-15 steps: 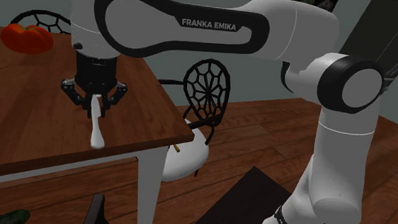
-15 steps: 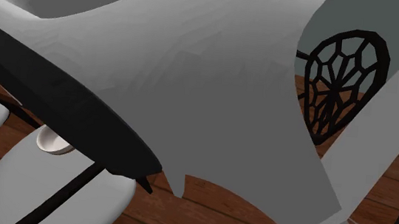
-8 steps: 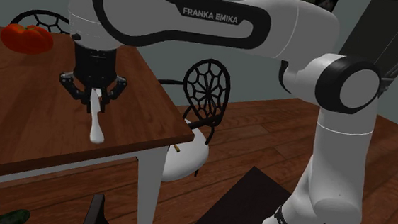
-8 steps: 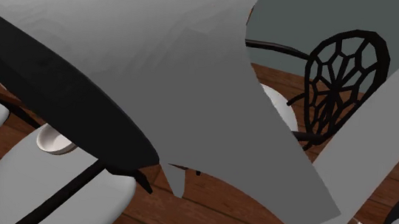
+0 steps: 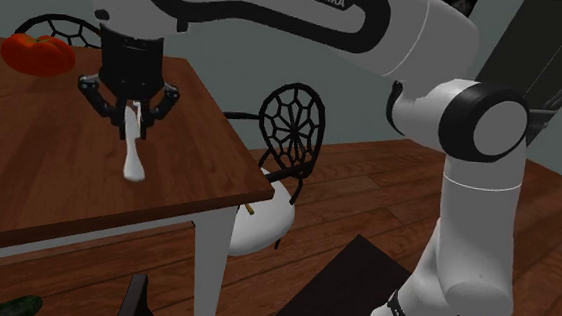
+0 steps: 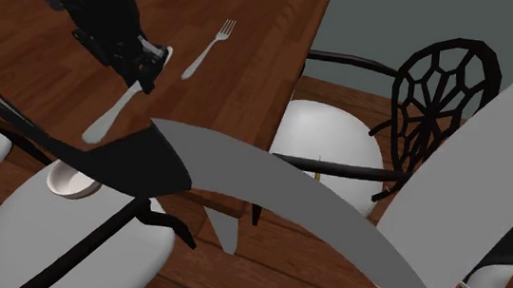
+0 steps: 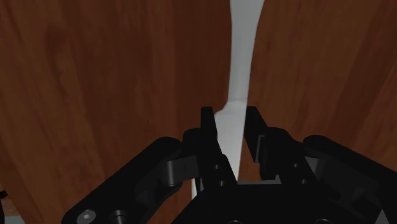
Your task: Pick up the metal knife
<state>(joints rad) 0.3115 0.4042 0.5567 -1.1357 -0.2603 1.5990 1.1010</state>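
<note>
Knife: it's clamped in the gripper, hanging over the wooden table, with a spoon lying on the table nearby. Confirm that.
One thing is wrong: what lies on the wooden table near the knife is a fork, not a spoon, as the second exterior view shows. The gripper is indeed shut on the knife.

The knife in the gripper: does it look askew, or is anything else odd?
Nothing is spilled or damaged. The gripper clasps the knife near its middle, so it sticks out on both sides, slightly slanted.

The knife (image 5: 134, 159) is in the gripper (image 5: 129, 125) over the table (image 5: 28, 172), with the fork (image 6: 207, 50) lying nearby.
</note>
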